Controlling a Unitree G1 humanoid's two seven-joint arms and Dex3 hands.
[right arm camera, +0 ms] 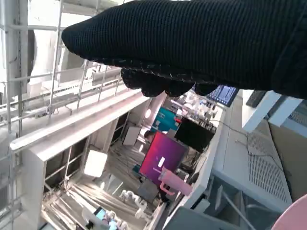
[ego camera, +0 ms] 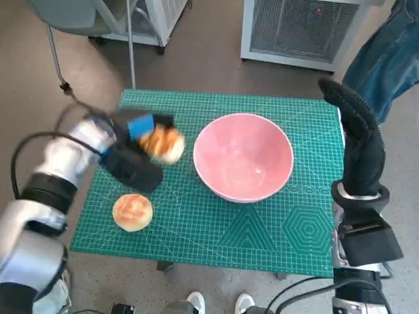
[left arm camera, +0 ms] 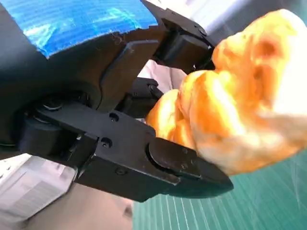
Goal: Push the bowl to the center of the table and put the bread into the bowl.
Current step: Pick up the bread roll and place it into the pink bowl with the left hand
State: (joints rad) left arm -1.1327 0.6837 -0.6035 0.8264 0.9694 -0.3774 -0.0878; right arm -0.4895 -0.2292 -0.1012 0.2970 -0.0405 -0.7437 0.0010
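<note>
Golden-brown bread (left arm camera: 240, 91) is held in the left hand (ego camera: 134, 154), up off the green mat (ego camera: 262, 242) and just left of the pink bowl (ego camera: 243, 157). Only the left wrist view shows the grip properly: black fingers (left arm camera: 182, 167) clamp it from both sides, and the lumpy roll sticks out past the fingertips toward the bowl. From the head view it's just a blurry blob. A second bun (ego camera: 133, 211) sits on the mat near the front-left corner. The right hand (ego camera: 357, 131) stands upright by the mat's right edge, holding nothing, fingers together as far as I can tell. Someone's jeans-clad leg (ego camera: 383, 52) is at the far right.
</note>
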